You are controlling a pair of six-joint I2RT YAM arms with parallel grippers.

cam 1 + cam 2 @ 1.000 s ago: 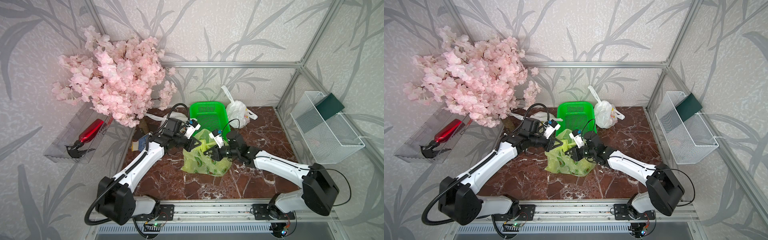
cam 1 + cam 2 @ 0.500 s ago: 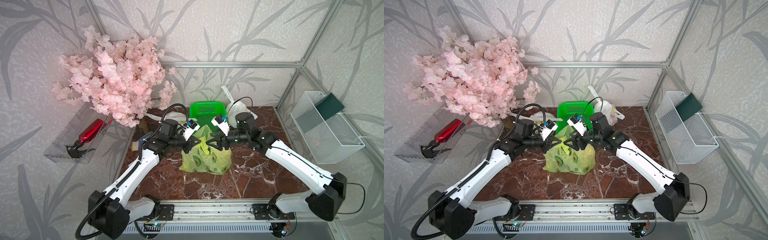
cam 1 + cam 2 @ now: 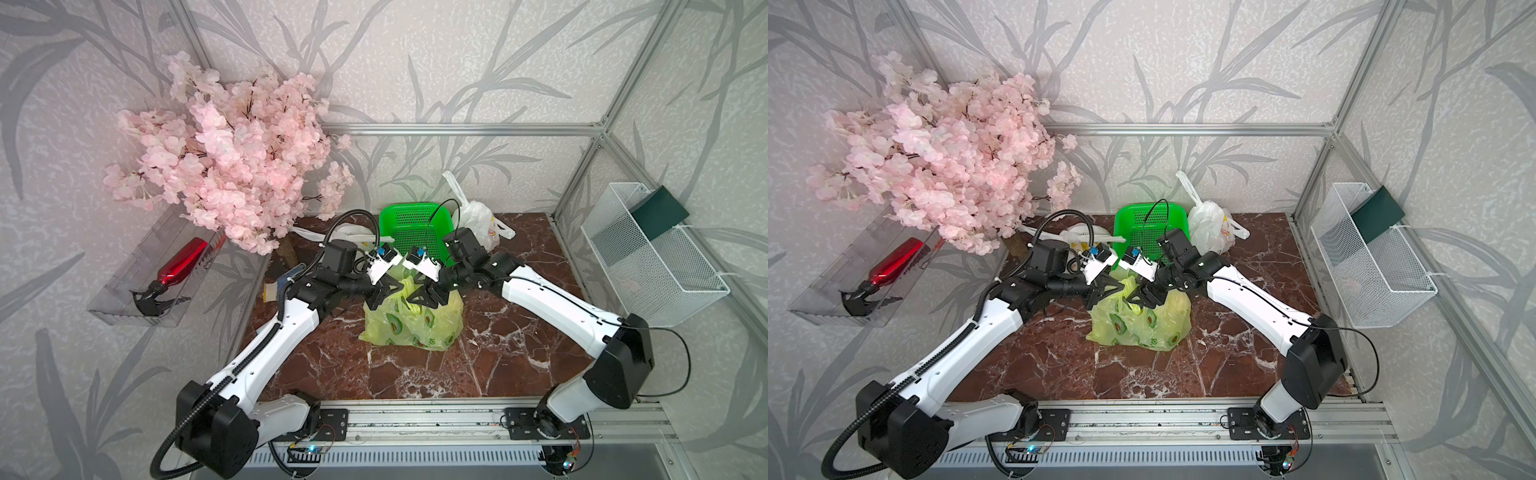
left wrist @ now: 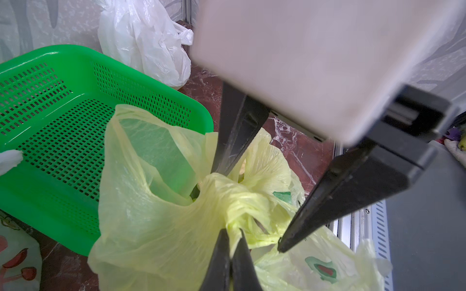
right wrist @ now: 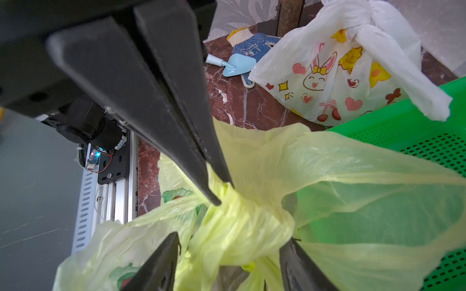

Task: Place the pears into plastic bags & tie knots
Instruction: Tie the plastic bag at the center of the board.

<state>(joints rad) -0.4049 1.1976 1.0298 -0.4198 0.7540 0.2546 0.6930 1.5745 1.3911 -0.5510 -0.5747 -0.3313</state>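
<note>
Translucent yellow-green plastic bag (image 3: 415, 328) with avocado prints, standing on the red-brown marble table (image 3: 415, 382), just in front of the green perforated plastic basket (image 3: 411, 224). Left arm's fingers (image 4: 219, 257) are pinched together on its twisted handle. Right arm's fingers (image 5: 161, 267) stand wide apart, straddling the bunched neck.

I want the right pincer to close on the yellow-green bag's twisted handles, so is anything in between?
Nothing visible does. The right pincer stands open, its jaws straddling the twisted handles of the yellow-green bag. The left pincer grips that plastic close by, outside the gap.
</note>
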